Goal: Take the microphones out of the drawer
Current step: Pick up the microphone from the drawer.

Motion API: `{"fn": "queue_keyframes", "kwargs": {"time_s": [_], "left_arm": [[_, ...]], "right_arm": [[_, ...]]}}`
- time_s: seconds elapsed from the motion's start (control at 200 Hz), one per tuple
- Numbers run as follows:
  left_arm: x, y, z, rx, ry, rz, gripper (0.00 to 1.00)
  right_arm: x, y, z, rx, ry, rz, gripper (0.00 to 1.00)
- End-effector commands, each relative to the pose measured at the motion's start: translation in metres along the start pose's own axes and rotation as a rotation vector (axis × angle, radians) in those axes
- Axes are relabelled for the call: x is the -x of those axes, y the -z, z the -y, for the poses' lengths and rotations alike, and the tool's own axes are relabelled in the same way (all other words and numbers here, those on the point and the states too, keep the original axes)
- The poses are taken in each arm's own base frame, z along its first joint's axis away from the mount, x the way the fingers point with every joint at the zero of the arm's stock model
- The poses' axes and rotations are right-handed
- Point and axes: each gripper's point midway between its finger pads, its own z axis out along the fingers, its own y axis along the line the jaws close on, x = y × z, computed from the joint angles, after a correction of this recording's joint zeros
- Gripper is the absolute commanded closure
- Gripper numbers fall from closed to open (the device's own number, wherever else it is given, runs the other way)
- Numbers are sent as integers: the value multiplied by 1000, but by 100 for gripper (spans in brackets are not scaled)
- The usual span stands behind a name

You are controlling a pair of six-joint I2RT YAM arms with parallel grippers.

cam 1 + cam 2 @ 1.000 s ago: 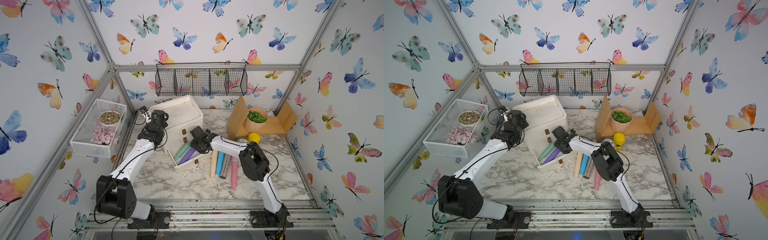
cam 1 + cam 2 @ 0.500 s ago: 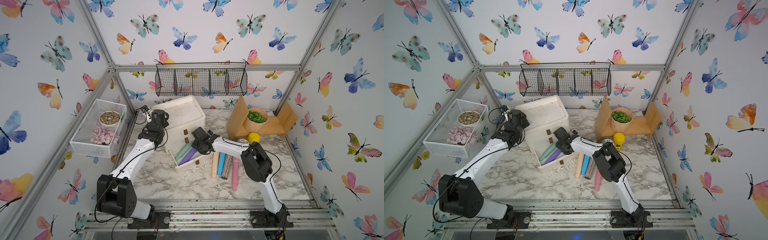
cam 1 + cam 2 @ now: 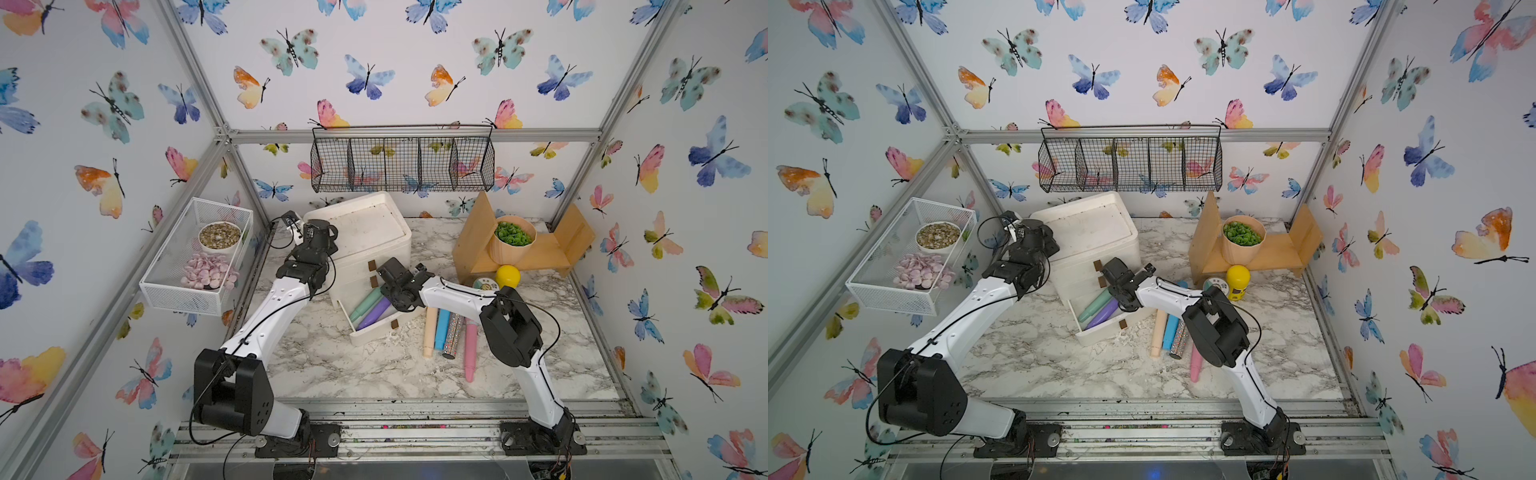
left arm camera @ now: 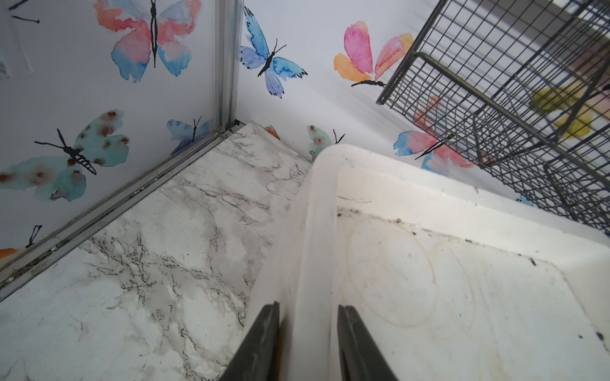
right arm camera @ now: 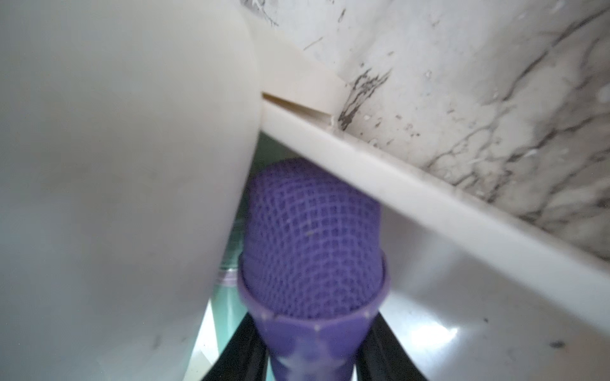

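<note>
Purple microphone [image 5: 310, 250] lies in the open drawer [image 3: 374, 332], its handle grasped by the right jaws. Left jaws straddle the rim of the white drawer unit [image 4: 317, 231].

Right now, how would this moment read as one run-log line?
phase: grasp | left gripper: part open around cabinet rim | right gripper: shut on purple microphone | place: inside open drawer
</note>
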Motion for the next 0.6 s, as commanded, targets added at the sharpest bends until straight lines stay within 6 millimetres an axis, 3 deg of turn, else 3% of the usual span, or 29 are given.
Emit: {"fn": "queue_keyframes", "kwargs": {"time_s": [0.0,0.32,0.591], "left_arm": [[-26,-10,0,-7,-30,-76,65],[-26,-11,-2,4,-38,-75,65],[-25,-9,-4,8,-44,-70,65]], "right_arm": [[8,14,-10,46,-74,26,67],[16,37,-22,149,-206,26,69],[27,50,-32,179,-214,66,70]]}}
